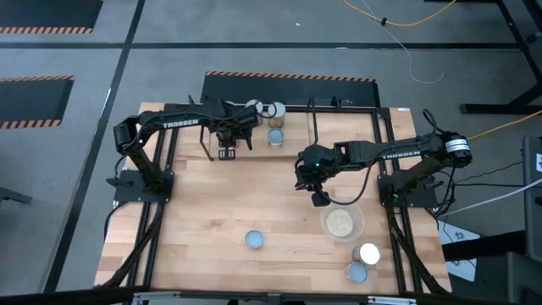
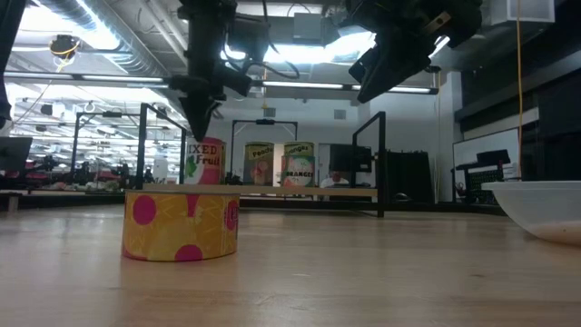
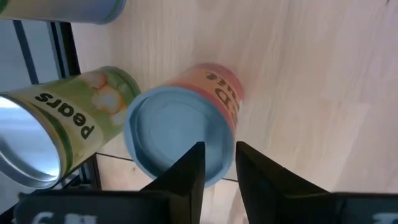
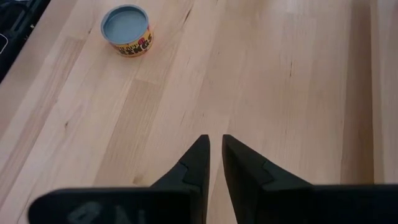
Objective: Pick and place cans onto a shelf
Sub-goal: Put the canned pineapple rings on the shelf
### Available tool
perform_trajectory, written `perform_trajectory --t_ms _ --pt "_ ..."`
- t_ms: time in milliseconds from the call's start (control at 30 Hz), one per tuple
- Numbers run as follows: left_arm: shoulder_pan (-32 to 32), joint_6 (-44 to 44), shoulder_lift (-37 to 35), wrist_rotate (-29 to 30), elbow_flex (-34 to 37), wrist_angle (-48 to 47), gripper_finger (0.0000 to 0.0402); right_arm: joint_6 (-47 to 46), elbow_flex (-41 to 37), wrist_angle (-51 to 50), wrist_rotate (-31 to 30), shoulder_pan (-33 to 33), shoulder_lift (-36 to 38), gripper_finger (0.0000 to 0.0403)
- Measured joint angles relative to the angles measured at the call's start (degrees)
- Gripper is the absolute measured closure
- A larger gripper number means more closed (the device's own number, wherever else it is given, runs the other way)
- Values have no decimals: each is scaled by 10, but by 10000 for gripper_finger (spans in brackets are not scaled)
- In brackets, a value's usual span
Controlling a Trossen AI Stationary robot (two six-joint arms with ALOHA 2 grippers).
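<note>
My left gripper (image 1: 238, 129) hangs over the shelf (image 1: 209, 135) at the table's far edge, fingers pointing down and a little apart. Right below them a pink mixed-fruit can (image 3: 180, 134) with a pale blue top stands upright on the shelf's wooden board (image 3: 298, 74). A green pears can (image 3: 68, 124) stands beside it. More cans (image 1: 275, 110) stand on the shelf. My right gripper (image 4: 214, 140) hovers over the table's middle, fingers narrowly apart with nothing between them. A blue-topped can (image 1: 255, 240) stands on the near table. My left gripper comes from above with one finger (image 3: 186, 168) over the pink can's blue top and the other outside its rim (image 3: 225, 146). The can stands upright on the board. Whether the fingers touch the rim, I cannot tell.
A clear bowl of beige grains (image 1: 341, 223) sits at the near right, with two cans (image 1: 368, 252) (image 1: 356, 272) on its near side by the near right corner. The black tube frame (image 1: 385, 127) edges the table. Bare wood lies between the shelf and the near cans.
</note>
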State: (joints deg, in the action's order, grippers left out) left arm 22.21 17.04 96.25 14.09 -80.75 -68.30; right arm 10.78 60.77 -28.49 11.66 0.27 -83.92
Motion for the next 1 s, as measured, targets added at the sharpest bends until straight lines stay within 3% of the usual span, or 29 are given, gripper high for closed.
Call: perform_trajectory --t_ms 333,533,633,833,1000 --pt "-25 -14 -14 3 -15 -7 318 2 0 0 0 0 0 353" --pt "-55 -76 -16 -2 -94 -41 318 2 0 0 0 0 0 353" --pt "-85 -108 -16 -42 -127 -39 318 2 0 0 0 0 0 353" --pt "-163 -245 -16 -145 -154 -6 318 2 0 -1 0 0 0 353" --pt "-247 -403 -16 -161 -145 62 317 -1 0 -1 0 0 0 353"
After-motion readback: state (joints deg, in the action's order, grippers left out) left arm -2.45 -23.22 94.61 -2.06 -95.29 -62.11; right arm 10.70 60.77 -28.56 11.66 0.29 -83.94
